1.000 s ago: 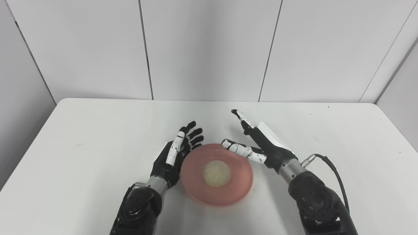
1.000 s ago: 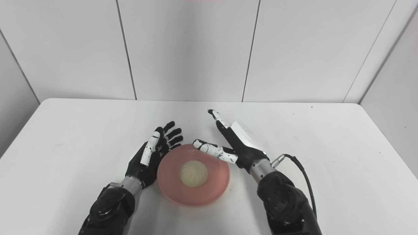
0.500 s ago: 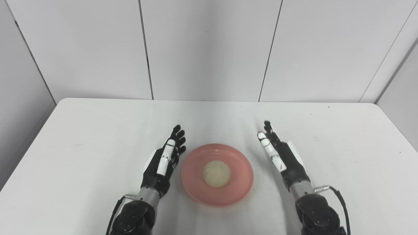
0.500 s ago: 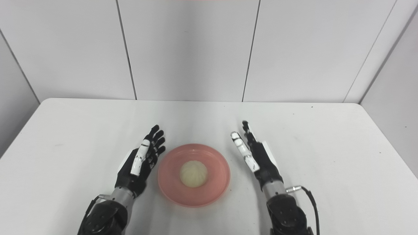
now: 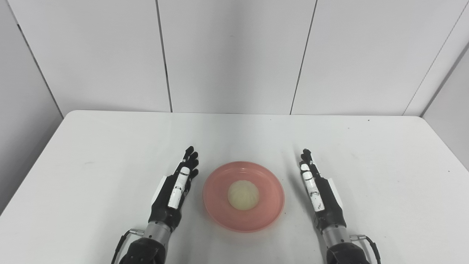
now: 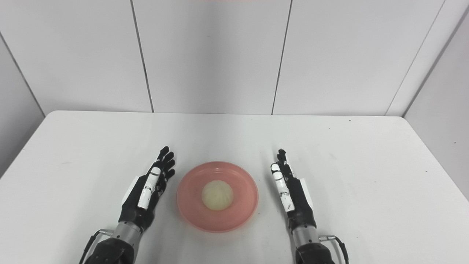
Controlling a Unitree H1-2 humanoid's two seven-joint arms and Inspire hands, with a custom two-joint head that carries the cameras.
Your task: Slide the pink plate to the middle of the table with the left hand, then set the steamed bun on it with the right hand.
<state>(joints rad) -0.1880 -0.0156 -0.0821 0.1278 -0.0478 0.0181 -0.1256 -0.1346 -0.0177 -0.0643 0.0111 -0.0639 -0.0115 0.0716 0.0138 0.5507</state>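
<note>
The pink plate [image 5: 269, 207] lies on the white table near the middle of its front half. A pale steamed bun [image 5: 243, 195] rests at the plate's centre. My left hand [image 5: 174, 192] stands on edge to the left of the plate, open, fingers straight and pointing away from me, a small gap from the rim. My right hand [image 5: 319, 194] stands the same way to the right of the plate, open and holding nothing, also apart from the rim.
The white table [image 5: 110, 146] stretches wide on both sides and to the back, with rounded far corners. Grey wall panels rise right behind its far edge. A cable runs from my right wrist at the bottom edge.
Both hands have drawn back toward me and away from the plate. The right hand swung from over the plate's far rim out to its right side. Plate and bun have not moved.
</note>
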